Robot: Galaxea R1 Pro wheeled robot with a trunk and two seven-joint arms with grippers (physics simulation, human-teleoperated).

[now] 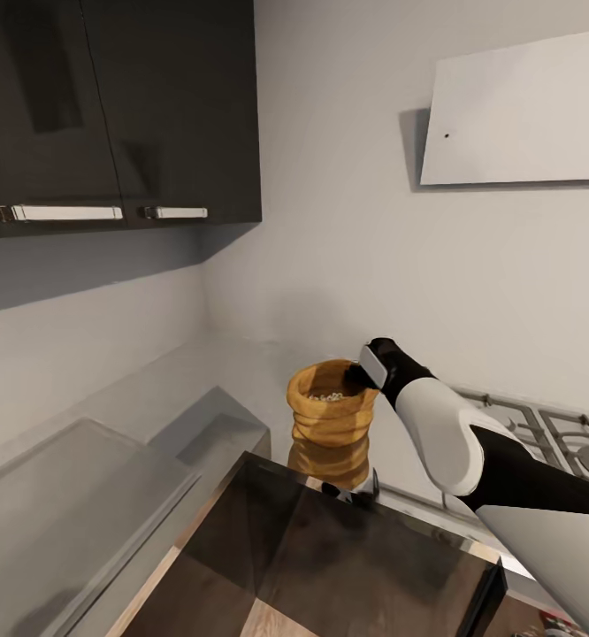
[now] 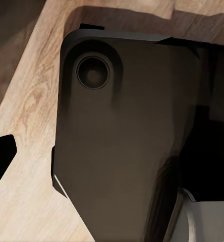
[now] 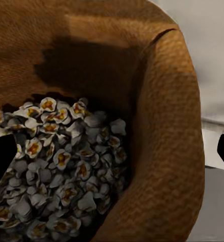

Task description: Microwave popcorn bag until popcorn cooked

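The tan-brown popcorn bag (image 1: 330,425) stands upright on the grey countertop (image 1: 241,372) near its front edge, its mouth open upward. The popcorn (image 3: 61,166) fills its bottom as a heap of whitish-grey pieces with yellow centres, also visible in the head view (image 1: 332,396). My right gripper (image 1: 362,375) reaches in from the right and sits at the sack's right rim (image 3: 167,126). Its dark fingertips (image 3: 1,156) stand wide apart, one inside the mouth and one outside, so it is open. One dark left fingertip (image 2: 1,156) hangs at the picture's edge over wooden floor.
Dark upper cabinets (image 1: 109,115) with pale handles hang at the left. A white panel (image 1: 516,115) is on the wall. A stove grate (image 1: 551,433) lies to the right of the sack, and a raised grey box to its left. Dark cabinet fronts (image 1: 348,548) drop below the counter edge.
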